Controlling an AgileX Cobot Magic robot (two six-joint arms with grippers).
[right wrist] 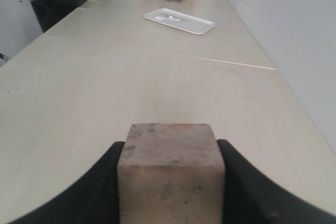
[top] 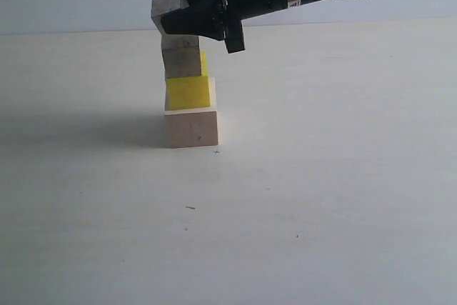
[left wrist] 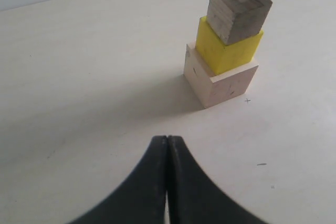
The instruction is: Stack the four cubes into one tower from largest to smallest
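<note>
My right gripper (right wrist: 170, 195) clamped the smallest cube (top: 168, 12) just over the small cube (top: 181, 58), on the yellow cube (top: 188, 93) and large cube (top: 193, 128), toward the bench's (top: 321, 198) far edge, I judged to centre it. The left gripper (left wrist: 167, 150) was closed, empty.

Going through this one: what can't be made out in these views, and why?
Exterior view: whether the smallest cube in the right pincer touches the small cube below; the seam is shadowed and partly behind the pincer.
Left wrist view: the smallest cube is cut off by the top edge.
Right wrist view: the smallest cube hides the tower beneath; the items beyond the white tray are too small to identify.
</note>
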